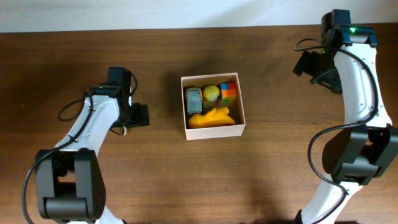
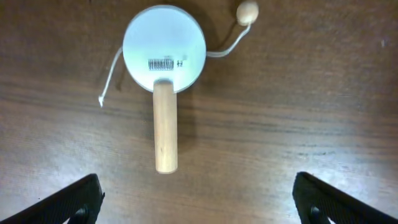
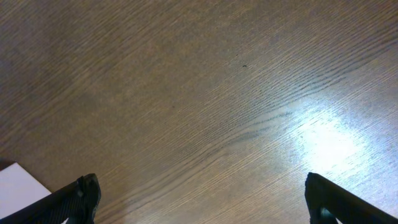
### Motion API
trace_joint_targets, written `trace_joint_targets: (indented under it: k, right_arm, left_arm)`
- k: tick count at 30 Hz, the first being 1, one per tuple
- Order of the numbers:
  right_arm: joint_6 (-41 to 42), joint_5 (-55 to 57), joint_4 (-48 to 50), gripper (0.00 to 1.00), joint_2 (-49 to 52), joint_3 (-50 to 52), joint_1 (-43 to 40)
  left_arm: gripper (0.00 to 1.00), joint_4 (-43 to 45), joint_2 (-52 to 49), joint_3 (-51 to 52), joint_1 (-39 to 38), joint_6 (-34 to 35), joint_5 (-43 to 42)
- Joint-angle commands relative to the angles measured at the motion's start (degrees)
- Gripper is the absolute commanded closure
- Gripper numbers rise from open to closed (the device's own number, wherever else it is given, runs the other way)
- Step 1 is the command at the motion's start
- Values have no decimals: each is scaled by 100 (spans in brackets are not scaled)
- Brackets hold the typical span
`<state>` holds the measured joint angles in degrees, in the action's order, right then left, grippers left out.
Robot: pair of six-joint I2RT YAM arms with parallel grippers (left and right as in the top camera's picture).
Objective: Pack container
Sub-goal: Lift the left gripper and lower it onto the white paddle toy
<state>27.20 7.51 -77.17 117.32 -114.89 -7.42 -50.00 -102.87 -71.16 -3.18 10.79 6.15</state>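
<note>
Several toys sit in the container at the middle of the table, while a drum lies outside it beneath the left hand, spread wide and empty like the right hand, so the next move looks like lowering to pinch its handle.
</note>
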Motion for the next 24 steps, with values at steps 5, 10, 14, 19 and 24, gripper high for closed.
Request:
trace_joint_targets:
  k: [5,10,14,19,24]
  right_arm:
    - [74,70,0,1,17,0,-11]
    - [74,70,0,1,17,0,-11]
    - [74,70,0,1,17,0,-11]
    - [74,70,2,2,17,0,-11]
    - [74,70,0,1,17,0,-11]
  left_arm:
    - [1,216,-225,96,26,162,28]
    - [1,485,-579,105,70,162,26]
    - [1,614,-767,105,184,160,24]
    - [1,782,-848,105,407,155,28]
    - [5,800,-1060,105,608,155,22]
